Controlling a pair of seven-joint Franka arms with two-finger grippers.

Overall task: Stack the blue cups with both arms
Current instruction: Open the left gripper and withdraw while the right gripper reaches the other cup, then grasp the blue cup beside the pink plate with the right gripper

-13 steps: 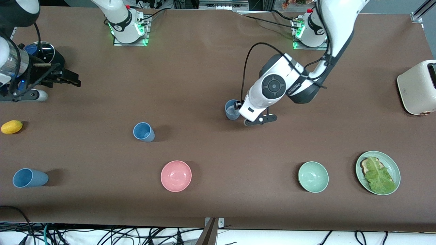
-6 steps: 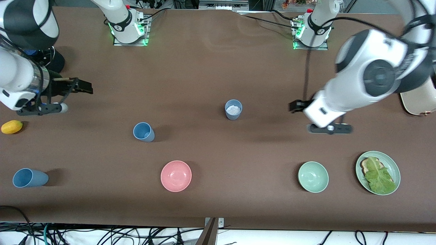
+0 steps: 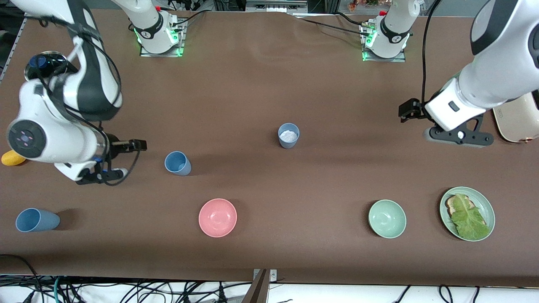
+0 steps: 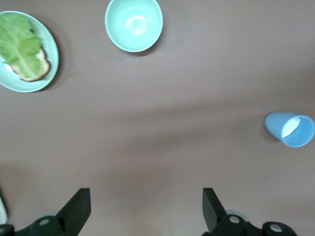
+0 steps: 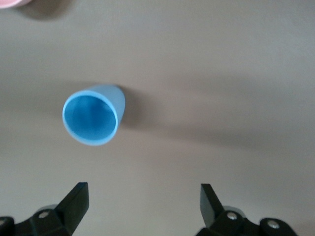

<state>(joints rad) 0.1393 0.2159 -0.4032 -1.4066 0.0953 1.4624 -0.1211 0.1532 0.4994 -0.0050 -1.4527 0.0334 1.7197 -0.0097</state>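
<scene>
Cups stand apart: middle cup point(image 3: 289, 135), second cup point(image 3: 177, 163) at its 8 o'clock, third point(image 3: 36, 220) at the tabletop's 8 o'clock. Right gripper point(image 3: 137, 145), released, should straddle the second's rim squarely; left gripper point(image 3: 407, 110) waits, released.

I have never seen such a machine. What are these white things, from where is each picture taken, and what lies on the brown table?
The white things are two robot arms, each ending in a black two-finger gripper. One picture looks down from a high camera facing them; the other two come from cameras on the arms' wrists.

The left gripper is open and empty, near the toaster. The right gripper is open too, beside a blue cup.

A second blue cup stands mid-table and a third blue cup lies near the front edge. Also there: a pink bowl, a green bowl, a plate with lettuce on bread, and a yellow fruit.
</scene>
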